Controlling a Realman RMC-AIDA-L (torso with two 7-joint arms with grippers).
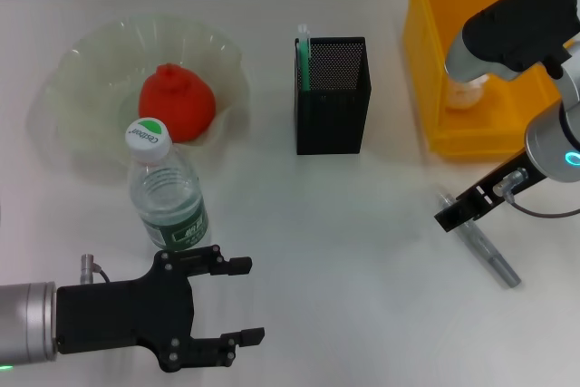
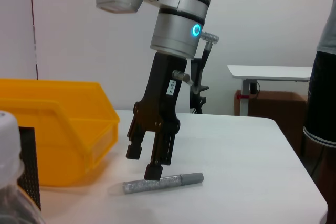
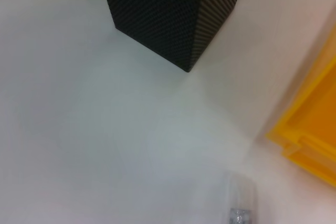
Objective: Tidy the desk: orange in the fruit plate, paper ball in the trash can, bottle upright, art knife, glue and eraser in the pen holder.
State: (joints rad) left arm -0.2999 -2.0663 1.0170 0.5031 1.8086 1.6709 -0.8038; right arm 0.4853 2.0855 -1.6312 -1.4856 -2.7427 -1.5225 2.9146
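Desk [image 1: 362,224] white, bottle [image 1: 168,189] upright

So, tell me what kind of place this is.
Probably an office or lab: a white desk holding a pen holder and yellow trash can, with another desk against a plain wall.

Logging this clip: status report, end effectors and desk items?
Left end effector open, near upright bottle. Right end effector open over grey art knife lying on desk. Orange in fruit plate.
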